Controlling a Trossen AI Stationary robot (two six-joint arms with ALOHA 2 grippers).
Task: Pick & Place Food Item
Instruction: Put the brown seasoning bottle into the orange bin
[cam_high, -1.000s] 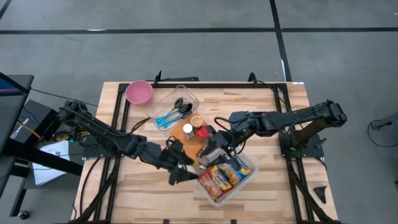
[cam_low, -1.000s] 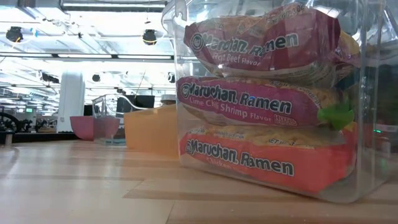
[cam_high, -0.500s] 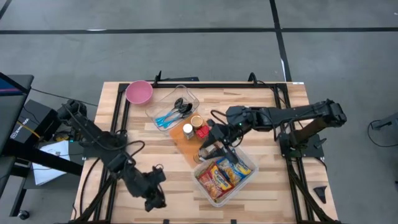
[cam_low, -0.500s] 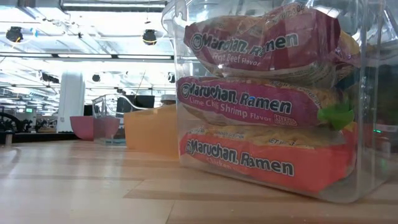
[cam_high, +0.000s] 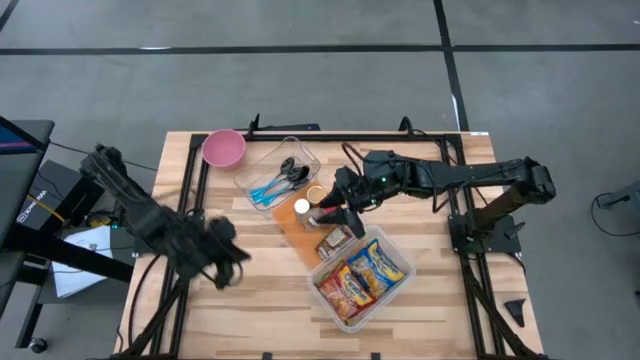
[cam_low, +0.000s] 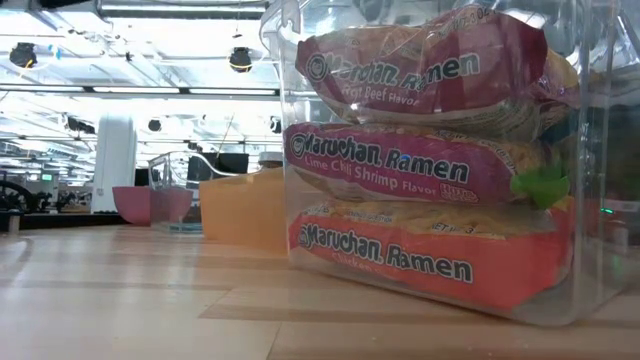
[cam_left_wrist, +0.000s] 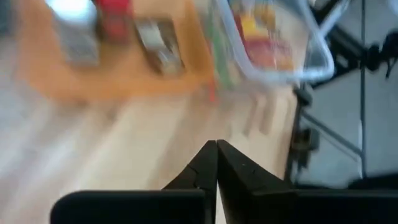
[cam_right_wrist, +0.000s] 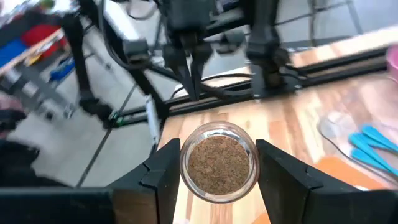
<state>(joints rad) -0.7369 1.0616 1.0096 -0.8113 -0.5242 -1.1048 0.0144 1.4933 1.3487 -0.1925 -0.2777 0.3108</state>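
My right gripper (cam_right_wrist: 217, 163) held the tipped jar (cam_right_wrist: 219, 160) mid-table, bin (cam_high: 392, 288) toward the near edge; left gripper (cam_left_wrist: 216, 163) closed, retreated.

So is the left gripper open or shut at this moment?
Shut. In the left wrist view the left gripper has its two dark fingers pressed together with nothing between them, above bare wooden table.

left wrist: orange board (cam_left_wrist: 112, 74) blurred | clear bin (cam_left_wrist: 273, 43) cut off
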